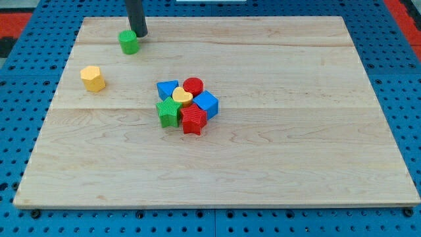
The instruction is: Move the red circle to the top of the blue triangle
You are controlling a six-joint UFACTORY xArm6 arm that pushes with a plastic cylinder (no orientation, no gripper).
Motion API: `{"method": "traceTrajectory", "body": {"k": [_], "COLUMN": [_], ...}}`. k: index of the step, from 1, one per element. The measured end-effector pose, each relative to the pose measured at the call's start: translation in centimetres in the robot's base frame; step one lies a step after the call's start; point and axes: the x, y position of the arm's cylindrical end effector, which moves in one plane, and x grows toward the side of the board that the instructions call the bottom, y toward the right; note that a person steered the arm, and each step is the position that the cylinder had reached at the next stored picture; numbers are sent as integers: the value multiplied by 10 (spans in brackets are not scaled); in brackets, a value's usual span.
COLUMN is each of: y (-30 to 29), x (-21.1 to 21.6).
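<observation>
You were looking at a pale wooden table [276,164] that sat on a blue board full of little holes [401,99]. My tip [141,34], the bottom end of the dark straight rod, was near the view's top left. It sat right beside the small green round block [129,42], maybe touching it. This tool was only a rod, so it had nothing to open or close, and it held nothing.

The round red circle block [194,85] was in a tight bunch in the middle. It was close to, but not touching, the blue triangle block [168,89] on that block's right side, a little higher up. A yellow heart block [182,98], a blue cube [206,103], a green star block [169,112] and a red star block [193,121] were packed in with them. A yellow six-sided block [93,78] sat alone at the view's left.

I think the job was not done. The red circle needed to go above the blue triangle, and my tip was far from it.
</observation>
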Motion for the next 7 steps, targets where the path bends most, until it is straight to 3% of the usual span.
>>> {"method": "traceTrajectory", "body": {"k": [1,2,3,4,6,7], "y": [-1,30,147,183,107,104], "x": [67,93,87,136,161,135]}}
